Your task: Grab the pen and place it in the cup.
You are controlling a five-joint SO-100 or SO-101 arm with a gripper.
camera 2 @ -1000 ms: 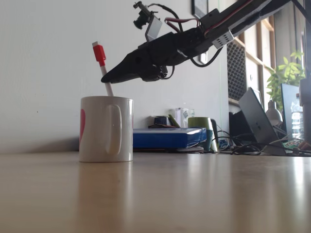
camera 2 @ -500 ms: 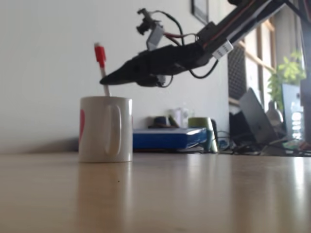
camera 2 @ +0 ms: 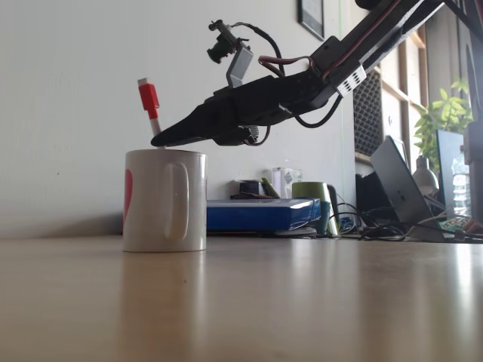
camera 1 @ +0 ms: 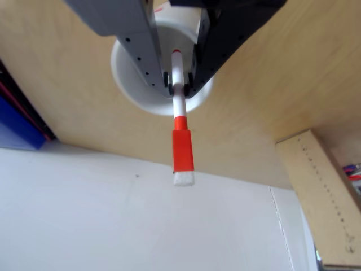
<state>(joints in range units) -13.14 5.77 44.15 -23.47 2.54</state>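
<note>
The pen is a slim white marker with an orange-red cap, and its lower end dips into the cup, a white mug with a loop handle and a pink mark on its side. My gripper hangs just above the mug's rim, shut on the pen's white shaft. The pen leans left with its cap up in the fixed view. In the other view, the pen runs between the two fingers over the round cup, cap toward the camera.
Behind the mug in the fixed view lie a blue box, a green mug, a laptop, cables and a plant. The wooden table spreads wide in front. A wooden strip lies at the right in the other view.
The gripper has sunk toward the mug's rim with the pen in it. The pen's cap now sits lower and leans further left.
</note>
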